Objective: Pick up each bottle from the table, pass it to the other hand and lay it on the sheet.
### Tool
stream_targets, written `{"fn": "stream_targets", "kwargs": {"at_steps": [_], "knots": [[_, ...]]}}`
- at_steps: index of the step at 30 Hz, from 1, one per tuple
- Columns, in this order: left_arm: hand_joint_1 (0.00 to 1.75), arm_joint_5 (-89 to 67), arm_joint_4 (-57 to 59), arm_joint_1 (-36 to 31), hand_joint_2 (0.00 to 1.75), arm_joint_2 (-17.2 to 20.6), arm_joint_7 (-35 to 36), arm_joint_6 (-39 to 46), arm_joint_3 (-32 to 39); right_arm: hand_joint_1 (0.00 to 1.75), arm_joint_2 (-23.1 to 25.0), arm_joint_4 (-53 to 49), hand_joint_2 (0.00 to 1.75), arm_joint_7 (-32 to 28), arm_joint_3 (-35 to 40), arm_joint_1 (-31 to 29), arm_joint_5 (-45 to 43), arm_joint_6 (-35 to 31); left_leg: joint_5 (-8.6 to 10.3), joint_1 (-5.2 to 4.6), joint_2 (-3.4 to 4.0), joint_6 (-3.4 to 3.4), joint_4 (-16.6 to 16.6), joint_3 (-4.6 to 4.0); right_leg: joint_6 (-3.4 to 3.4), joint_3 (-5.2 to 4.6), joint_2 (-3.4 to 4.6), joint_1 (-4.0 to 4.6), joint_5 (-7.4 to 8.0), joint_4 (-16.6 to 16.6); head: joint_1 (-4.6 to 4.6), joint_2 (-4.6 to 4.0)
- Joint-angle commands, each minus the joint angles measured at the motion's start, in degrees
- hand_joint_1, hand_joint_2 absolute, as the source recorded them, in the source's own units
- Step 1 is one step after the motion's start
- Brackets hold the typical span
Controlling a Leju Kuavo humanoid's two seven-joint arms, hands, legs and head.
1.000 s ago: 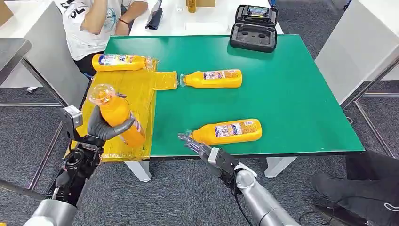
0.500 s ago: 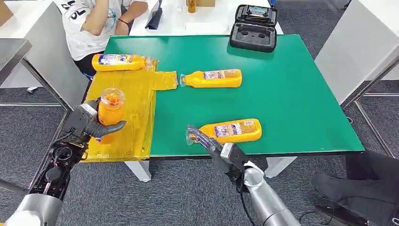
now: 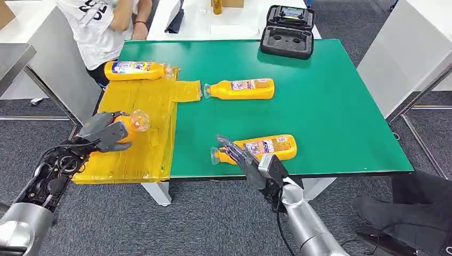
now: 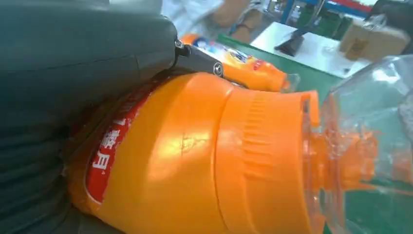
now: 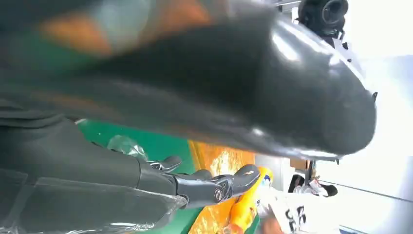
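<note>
**Asker:** Left hand (image 3: 106, 134) first, please; what is it doing?

**Describer:** It sits at the left of the head view, over the yellow sheet (image 3: 154, 106); its dark fingers wrap the orange body of a held bottle (image 3: 129, 127), which is tipped over with its clear cap pointing toward the right of the frame; in the left wrist view the same bottle (image 4: 204, 156) takes up most of the picture, red label toward the hand and clear cap at the right edge.

**Asker:** And the right hand?

**Describer:** The right hand (image 3: 246, 159) is at lower centre of the head view, at the near edge of the green table (image 3: 330, 96); its fingers are spread apart and lie over the cap end of the near bottle (image 3: 261, 148); whether they grip it I cannot tell.

**Asker:** Where do the other bottles lie?

**Describer:** The far bottle (image 3: 136, 70) lies on its side at upper left, partly on the top end of the sheet; the middle bottle (image 3: 241, 88) lies on the bare green top at centre, its cap just beside the sheet's edge; the near bottle also rests on the green, well apart from the sheet.

**Asker:** Anything else?

**Describer:** A black case (image 3: 288, 32) stands open at the far edge, top centre; a person in a white shirt (image 3: 101, 26) is at upper left, beside the table.
</note>
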Motion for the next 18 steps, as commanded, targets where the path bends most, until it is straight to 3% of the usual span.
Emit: {"fn": "stream_targets", "kwargs": {"at_steps": [1,18], "knots": [[1.75,-7.38,6.65,-6.67,1.75,2.39,3.64,-0.29,-10.94,0.0,0.25,6.28,0.0,0.28,-0.07,-3.33,0.6,0.03,-0.03,0.1,-0.03,-0.1,0.05,0.03,-0.09,0.07,-0.05,0.1,-0.03,0.01,-0.02,0.0],[1.75,-9.21,17.51,-11.85,1.75,-1.24,1.96,-4.5,-15.57,0.0,0.67,9.17,0.0,0.28,-0.49,-2.37,2.44,-2.18,-0.02,0.12,-0.14,-0.11,0.04,0.06,-0.11,0.14,-0.15,0.13,-0.04,-0.04,0.0,0.0]]}}
